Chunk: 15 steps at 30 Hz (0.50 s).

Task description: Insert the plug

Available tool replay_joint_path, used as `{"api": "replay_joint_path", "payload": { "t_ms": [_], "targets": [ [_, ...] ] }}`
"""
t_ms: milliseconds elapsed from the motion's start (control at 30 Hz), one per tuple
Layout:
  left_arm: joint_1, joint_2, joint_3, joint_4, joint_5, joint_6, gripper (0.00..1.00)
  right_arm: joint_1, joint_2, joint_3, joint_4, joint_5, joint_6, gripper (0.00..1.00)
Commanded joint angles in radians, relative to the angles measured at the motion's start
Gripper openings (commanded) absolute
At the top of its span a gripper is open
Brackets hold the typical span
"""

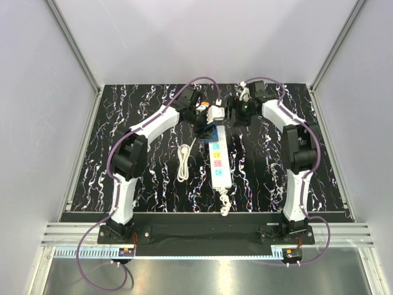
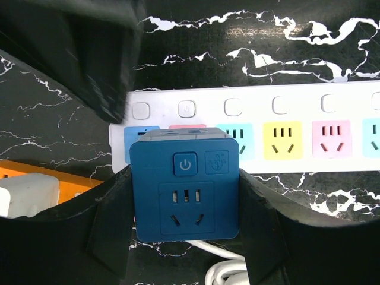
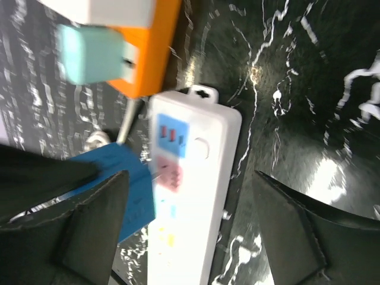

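Note:
The blue cube plug (image 2: pixel 185 190) is gripped between my left gripper's (image 2: pixel 184 175) two fingers, socket face toward the camera. It hangs over the far end of the white power strip (image 2: pixel 279 127), covering part of the blue and pink sockets. In the top view the plug (image 1: pixel 210 132) sits at the strip's (image 1: pixel 220 165) far end under the left gripper (image 1: pixel 206 126). My right gripper (image 3: pixel 190 178) is open and empty, its fingers to the right of the strip's far end with the plug (image 3: pixel 122 184) at its left finger. It shows in the top view (image 1: pixel 237 114) too.
An orange-and-white plug with a pale adapter (image 3: pixel 119 47) lies just beyond the strip's far end and shows in the top view (image 1: pixel 215 114). A white cable coil (image 1: pixel 183 163) lies left of the strip. The strip's own cord (image 1: pixel 225 203) bunches at its near end.

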Motion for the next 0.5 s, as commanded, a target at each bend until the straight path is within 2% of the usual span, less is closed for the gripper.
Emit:
{"api": "replay_joint_path", "payload": {
  "t_ms": [0, 100, 300, 467],
  "targets": [
    [-0.02, -0.015, 0.006, 0.021, 0.02, 0.029, 0.0, -0.026, -0.15, -0.019, 0.012, 0.061, 0.04, 0.91],
    [-0.034, -0.001, 0.02, 0.02, -0.024, 0.04, 0.0, -0.053, -0.172, -0.047, 0.012, 0.089, 0.069, 0.93],
    [-0.036, 0.03, 0.072, 0.017, 0.008, -0.007, 0.0, -0.098, -0.238, -0.11, 0.015, 0.098, 0.088, 0.99],
    [-0.034, 0.053, 0.067, 0.012, -0.013, 0.002, 0.0, -0.109, -0.269, -0.143, 0.023, 0.089, 0.089, 1.0]
  ]
}}
